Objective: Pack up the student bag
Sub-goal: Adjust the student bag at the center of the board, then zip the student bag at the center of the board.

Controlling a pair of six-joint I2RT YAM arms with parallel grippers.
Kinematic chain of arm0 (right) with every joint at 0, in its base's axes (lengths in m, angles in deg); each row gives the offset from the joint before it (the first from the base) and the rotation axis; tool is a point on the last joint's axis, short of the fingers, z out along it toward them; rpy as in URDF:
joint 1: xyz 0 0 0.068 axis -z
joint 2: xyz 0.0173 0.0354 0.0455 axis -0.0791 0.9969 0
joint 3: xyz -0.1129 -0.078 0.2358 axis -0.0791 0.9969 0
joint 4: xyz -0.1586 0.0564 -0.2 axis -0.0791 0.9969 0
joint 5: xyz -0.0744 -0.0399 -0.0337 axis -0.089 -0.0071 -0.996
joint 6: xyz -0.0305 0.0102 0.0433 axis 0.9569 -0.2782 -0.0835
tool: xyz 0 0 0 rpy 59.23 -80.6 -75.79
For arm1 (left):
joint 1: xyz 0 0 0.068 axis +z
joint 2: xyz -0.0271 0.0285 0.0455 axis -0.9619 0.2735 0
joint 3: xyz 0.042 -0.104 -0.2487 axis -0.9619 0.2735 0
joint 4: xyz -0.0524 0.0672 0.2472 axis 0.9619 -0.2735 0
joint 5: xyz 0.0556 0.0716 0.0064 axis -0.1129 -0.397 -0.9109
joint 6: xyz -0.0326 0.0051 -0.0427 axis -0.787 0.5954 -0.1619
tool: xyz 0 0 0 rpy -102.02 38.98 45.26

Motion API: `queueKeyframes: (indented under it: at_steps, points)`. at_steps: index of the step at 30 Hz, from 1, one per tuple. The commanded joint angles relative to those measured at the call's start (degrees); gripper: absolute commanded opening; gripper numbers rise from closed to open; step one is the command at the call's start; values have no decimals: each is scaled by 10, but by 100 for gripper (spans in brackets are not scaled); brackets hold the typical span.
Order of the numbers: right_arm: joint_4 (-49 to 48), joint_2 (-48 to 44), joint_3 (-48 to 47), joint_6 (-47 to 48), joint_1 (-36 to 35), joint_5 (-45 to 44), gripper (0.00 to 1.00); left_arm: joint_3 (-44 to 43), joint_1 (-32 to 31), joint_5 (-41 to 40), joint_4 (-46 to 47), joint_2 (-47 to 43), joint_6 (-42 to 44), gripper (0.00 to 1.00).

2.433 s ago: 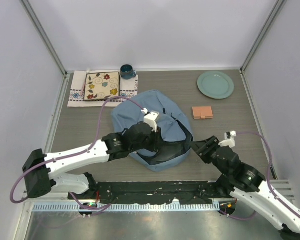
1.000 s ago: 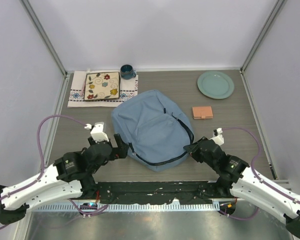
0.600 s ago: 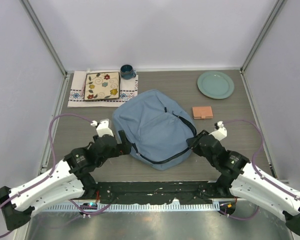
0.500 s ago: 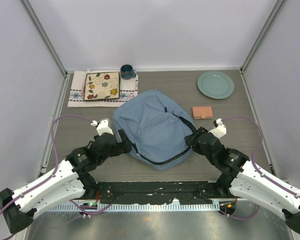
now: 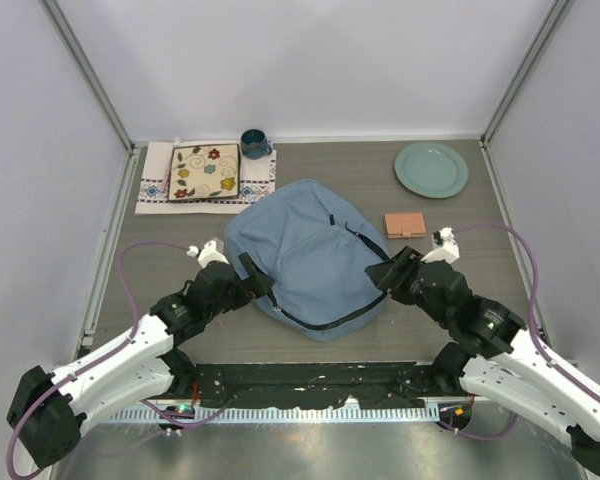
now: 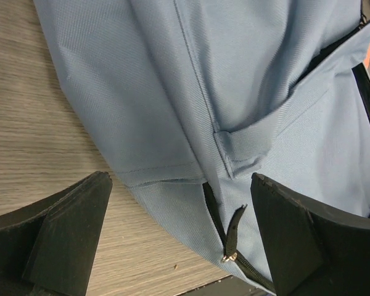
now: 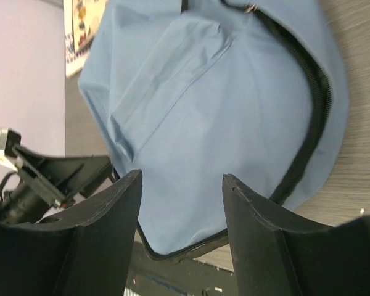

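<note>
Blue, soft, slack: logged student bag (image 5: 305,255) flat at centre of table (image 5: 330,170). Found left claw (image 5: 255,277) spread wide and right claw (image 5: 390,268) part open, both empty, flanking its near corners. Judged risk: could pinch loose cloth beside zipper pull (image 6: 233,237), dragging bag rather than opening it.

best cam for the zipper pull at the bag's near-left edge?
Left wrist: the zipper pull shows close up and sharp at the student bag's lower edge. Top external and right wrist show only the dark zipper line; the pull is too small to make out.
</note>
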Motion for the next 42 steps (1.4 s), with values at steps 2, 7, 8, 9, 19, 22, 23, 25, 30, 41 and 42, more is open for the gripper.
queueKeyframes:
  at_steps: [2, 7, 8, 9, 19, 22, 23, 25, 30, 41, 42]
  points:
    - [-67, 74, -32, 43, -14, 102, 60, 15, 17, 17, 93, 16, -38, 98]
    - [-106, 122, -59, 59, -70, 89, 59, 27, 28, 11, 119, 23, -50, 86]
    - [-111, 133, -62, 59, -78, 83, 59, 30, 30, 9, 123, 25, -56, 86]
    - [-116, 149, -67, 58, -88, 80, 59, 32, 32, 9, 129, 25, -60, 85]
    - [-184, 280, -112, 68, -184, 51, 59, 28, 46, 14, 119, 62, -67, 66]
    - [-181, 321, -139, 86, -197, 43, 59, 17, 48, 22, 122, 81, -54, 59]
    - [-180, 329, -145, 96, -198, 42, 59, 15, 48, 23, 122, 86, -52, 57]
    - [-177, 346, -158, 105, -201, 45, 59, 9, 48, 22, 115, 95, -48, 46]
    - [-174, 387, -183, 124, -206, 53, 59, 3, 49, 22, 100, 100, -49, 26]
    - [-182, 474, -240, 155, -223, 60, 59, -7, 49, 29, 83, 69, -46, 8]
    - [-182, 482, -246, 159, -225, 58, 59, -9, 49, 32, 83, 68, -45, 8]
